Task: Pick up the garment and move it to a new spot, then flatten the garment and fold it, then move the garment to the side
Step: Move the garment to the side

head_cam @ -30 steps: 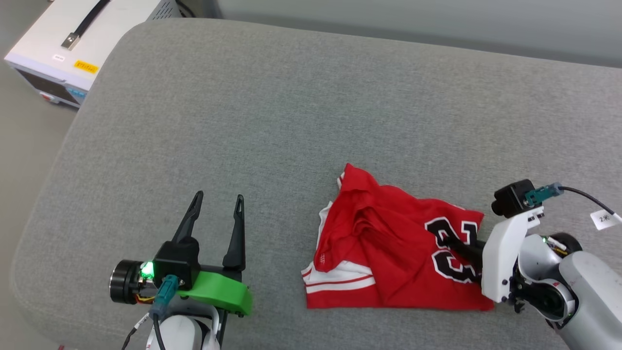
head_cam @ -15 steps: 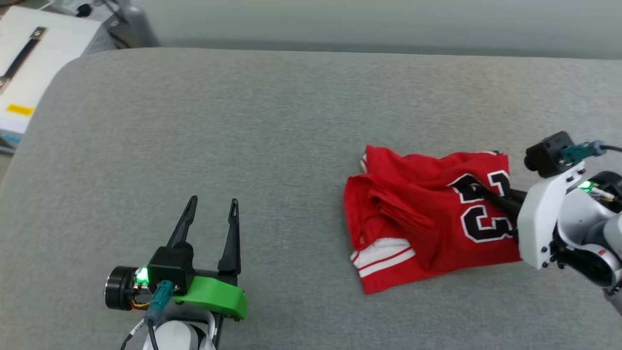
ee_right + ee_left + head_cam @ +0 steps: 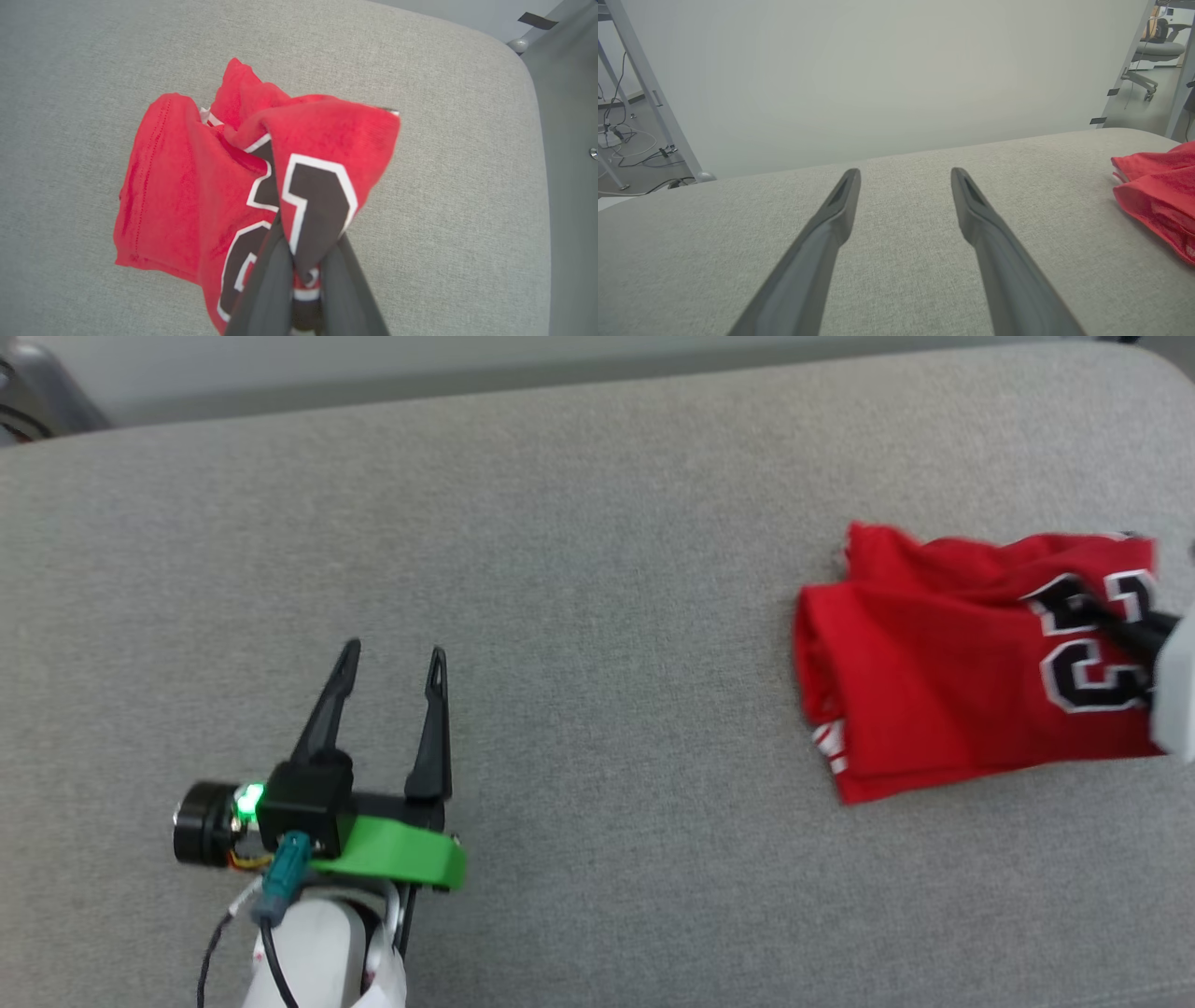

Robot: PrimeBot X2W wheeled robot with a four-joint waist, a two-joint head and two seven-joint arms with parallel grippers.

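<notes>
Pinching the lettered fold, the right jaws hold the garment, bunched at the head view's right edge on the grey cushion. Soft, light and limp, it should drape; hems look like better holds. Meanwhile the left jaws stand wide, empty.

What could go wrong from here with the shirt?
1. The right gripper pinches only a small bunch of the shirt, so the cloth could slip out or the fold come undone.
2. The shirt lies near the rounded corner of the cushion; pulled further, it might hang off.
3. The left gripper stands open, apart from the shirt, unable to steady it.
</notes>
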